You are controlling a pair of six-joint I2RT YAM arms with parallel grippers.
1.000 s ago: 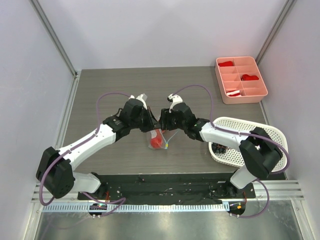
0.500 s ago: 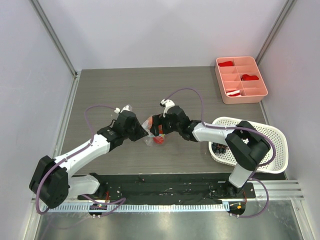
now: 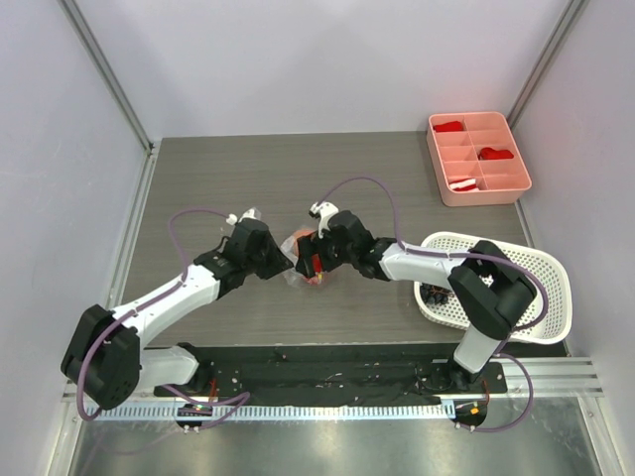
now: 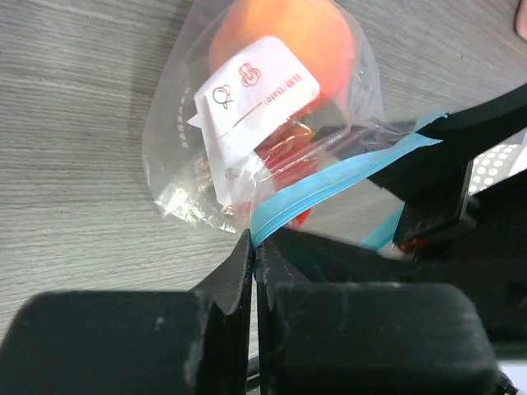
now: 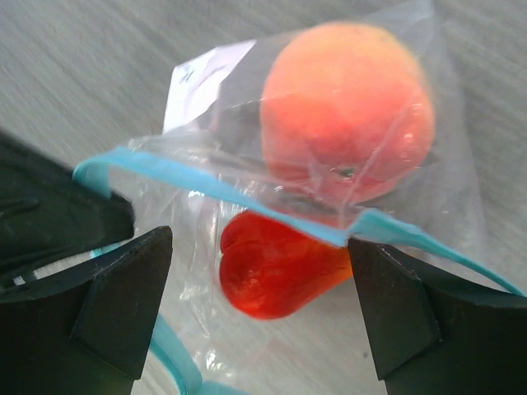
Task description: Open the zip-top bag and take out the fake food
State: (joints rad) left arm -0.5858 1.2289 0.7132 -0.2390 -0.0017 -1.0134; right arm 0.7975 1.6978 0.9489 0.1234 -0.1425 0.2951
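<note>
The zip-top bag [image 3: 301, 264] lies on the table between both arms, clear and crinkly with a white label [image 4: 251, 103]. My left gripper [image 4: 255, 243] is shut on its teal zip strip [image 4: 329, 177]. In the right wrist view the strip [image 5: 206, 188] splits into two separate bands, so the mouth gapes. Fake food is inside: a round orange-peach fruit [image 5: 346, 115] and a bright red piece [image 5: 276, 263]. My right gripper [image 5: 259, 247] is open wide, its fingers [image 5: 123, 304] standing on either side of the red piece without touching it. In the top view the right gripper [image 3: 310, 260] is at the bag.
A white perforated basket [image 3: 516, 260] stands at the right, with dark pieces [image 3: 434, 293] in it. A pink divided tray [image 3: 479, 157] with red-and-white bits sits at the back right. Walls enclose the table at the left, back and right.
The right gripper has opened wide and shifted left to the bag's mouth. The left arm has drawn back to the left with the zip strip, dragging the bag slightly.
</note>
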